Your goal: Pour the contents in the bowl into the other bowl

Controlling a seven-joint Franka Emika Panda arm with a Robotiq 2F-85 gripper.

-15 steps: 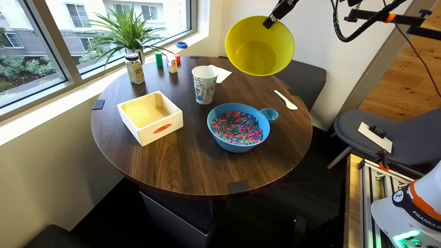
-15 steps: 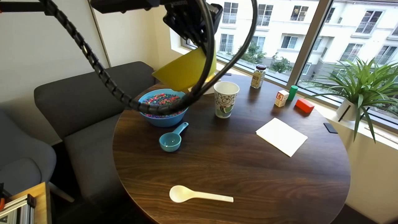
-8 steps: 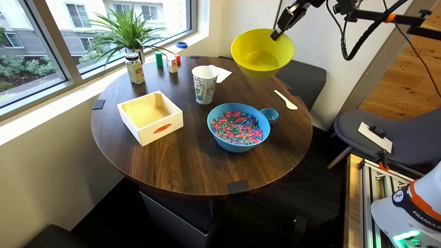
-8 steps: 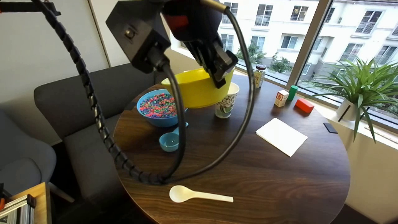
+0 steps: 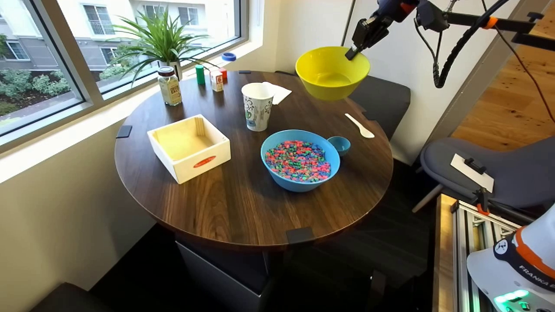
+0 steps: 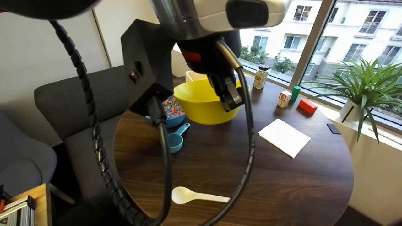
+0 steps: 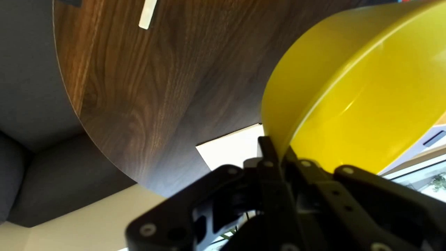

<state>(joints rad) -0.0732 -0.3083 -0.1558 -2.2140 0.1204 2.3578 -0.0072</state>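
above the table [image 5: 243, 173] — fingers [image 7: 267, 148] grip yellow bowl [image 5: 330, 76].

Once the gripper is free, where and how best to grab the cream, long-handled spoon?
Halfway along its slim, straight handle, probably, from directly above, pinched across the narrow width: the spoon lies flat on the round wood-grain table.

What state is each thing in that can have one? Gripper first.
gripper: shut on the yellow bowl
yellow bowl: held above the table, looks empty
blue bowl: upright, holding multicoloured bits
paper cup: upright, uncovered
wooden box: open-topped
jar: upright, lid on
measuring cup: open side up
spoon: lying flat
base lights: lit green
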